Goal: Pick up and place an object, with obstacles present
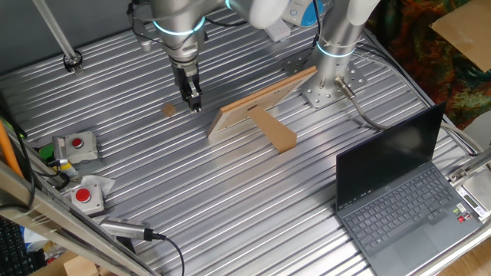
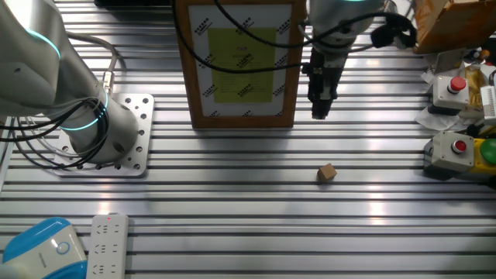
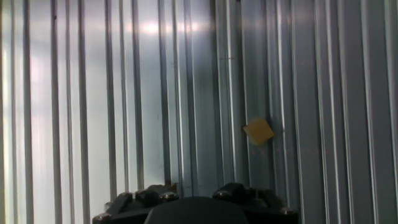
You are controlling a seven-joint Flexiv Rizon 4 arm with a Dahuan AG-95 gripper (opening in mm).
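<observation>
The tiny tan wooden cube (image 1: 169, 110) lies on the ribbed metal table, left of the obstacles. It also shows in the other fixed view (image 2: 327, 172) and in the hand view (image 3: 259, 131), ahead and right of the fingers. My gripper (image 1: 192, 102) hangs just right of the cube, low over the table, empty, its fingertips slightly apart. It shows in the other fixed view (image 2: 319, 111) and at the bottom edge of the hand view (image 3: 196, 191). The light-wood panel (image 1: 265, 101) stands on edge, with the brown bar (image 1: 275, 131) against it, forming a T.
A black open laptop (image 1: 399, 192) sits at the front right. Two red-button boxes (image 1: 77, 144) (image 1: 86, 195) lie at the left. The arm's base plate (image 1: 330, 92) stands behind the panel. A power strip (image 2: 108, 244) lies near the base in the other fixed view.
</observation>
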